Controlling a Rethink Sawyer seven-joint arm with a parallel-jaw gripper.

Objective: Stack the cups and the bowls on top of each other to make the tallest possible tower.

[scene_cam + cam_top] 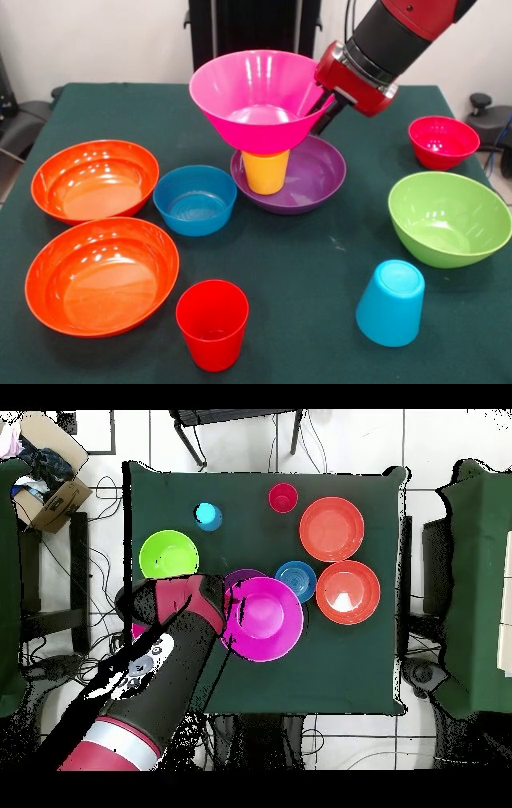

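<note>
Front view only: yellow cup (265, 171) beneath magenta bowl (258, 98).

Magenta bowl (264, 619) central, arm (165, 654) at its edge; blue bowl (296, 581) beside two orange bowls (332, 529).

The magenta bowl (258, 96) hides the pincer's tips. In the overhead view it covers the yellow cup and most of the purple bowl (240, 575).

front cam facing robot, overhead straight down
</note>
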